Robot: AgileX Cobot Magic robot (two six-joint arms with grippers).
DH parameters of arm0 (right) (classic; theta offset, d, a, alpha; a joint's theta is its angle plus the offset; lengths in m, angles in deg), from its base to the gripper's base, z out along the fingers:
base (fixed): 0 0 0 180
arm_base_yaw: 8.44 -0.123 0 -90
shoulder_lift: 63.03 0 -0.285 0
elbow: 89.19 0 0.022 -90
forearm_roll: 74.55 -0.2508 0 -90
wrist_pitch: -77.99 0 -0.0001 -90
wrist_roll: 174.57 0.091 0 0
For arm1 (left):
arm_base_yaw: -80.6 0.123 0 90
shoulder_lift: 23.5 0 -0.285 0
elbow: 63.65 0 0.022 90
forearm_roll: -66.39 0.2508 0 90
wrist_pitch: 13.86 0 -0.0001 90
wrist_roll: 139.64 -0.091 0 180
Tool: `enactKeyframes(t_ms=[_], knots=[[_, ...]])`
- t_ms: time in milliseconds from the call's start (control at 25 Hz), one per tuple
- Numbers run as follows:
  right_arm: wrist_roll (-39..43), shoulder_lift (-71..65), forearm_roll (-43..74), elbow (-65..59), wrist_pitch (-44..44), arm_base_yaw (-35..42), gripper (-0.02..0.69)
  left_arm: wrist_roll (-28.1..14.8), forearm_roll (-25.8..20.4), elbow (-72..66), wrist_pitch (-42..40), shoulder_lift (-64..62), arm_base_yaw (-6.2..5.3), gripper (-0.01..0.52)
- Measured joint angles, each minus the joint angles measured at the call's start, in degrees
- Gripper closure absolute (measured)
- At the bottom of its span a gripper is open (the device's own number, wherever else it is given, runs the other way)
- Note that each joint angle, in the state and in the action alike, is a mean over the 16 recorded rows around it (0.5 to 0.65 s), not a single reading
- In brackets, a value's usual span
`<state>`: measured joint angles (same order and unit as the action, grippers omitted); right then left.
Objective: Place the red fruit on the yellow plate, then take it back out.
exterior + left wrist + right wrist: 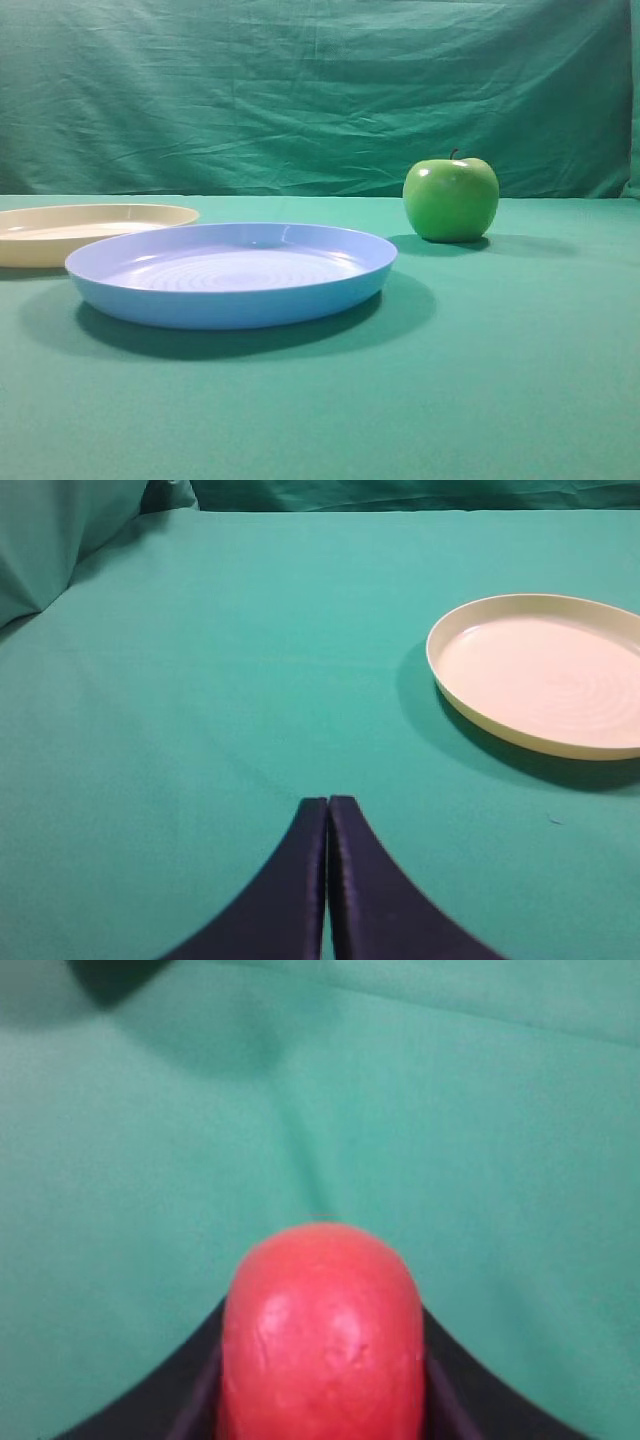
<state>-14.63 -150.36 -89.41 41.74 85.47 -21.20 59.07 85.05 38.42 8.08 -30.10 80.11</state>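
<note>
The red fruit (320, 1335) sits between the two dark fingers (175, 1405) of the right gripper (320, 1400), filling the lower middle of the right wrist view; the fingers lie against its left and right flanks, so the gripper is grasping it. Green cloth (470, 1140) spreads beyond it, creased in soft folds. The fruit is not visible in the exterior view.

The yellow plate (90, 228) rests at the far left of the table (500, 370), with nothing on it; the left wrist view shows its pale ringed floor bare. Just in front of it and to its right stands a light blue plate (230, 272) with concentric rings, overlapping the yellow plate's near edge as seen from the exterior camera. A glossy green apple (451, 198) with a short stem stands well to the right, farther back, apart from both plates. A green backdrop (300, 90) hangs behind.

The left gripper (328, 805) hovers over bare cloth left of the yellow plate, its fingertips pressed together, clenched on nothing.

No writing or labels can be read anywhere.
</note>
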Motion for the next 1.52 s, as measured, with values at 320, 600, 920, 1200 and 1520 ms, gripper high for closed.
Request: enactKeyframes(t_ms=[320,600,920,1200,1520], knots=[[-0.05,4.75,0.05,9.15,11.6,0.0,-0.004,0.0,0.0,0.0,0.0,0.0,0.0,0.514],[-0.05,14.59,0.21,16.91,23.85,0.0,0.064,0.0,0.0,0.0,0.0,0.0,0.0,0.514],[0.36,29.52,0.33,19.86,34.33,0.0,0.37,0.0,0.0,0.0,0.0,0.0,0.0,0.514],[1.93,41.52,0.02,19.94,40.66,0.0,0.614,0.0,0.0,0.0,0.0,0.0,0.0,0.514],[3.62,52.94,-0.98,19.94,47.34,0.0,0.665,0.0,0.0,0.0,0.0,0.0,0.0,0.514]])
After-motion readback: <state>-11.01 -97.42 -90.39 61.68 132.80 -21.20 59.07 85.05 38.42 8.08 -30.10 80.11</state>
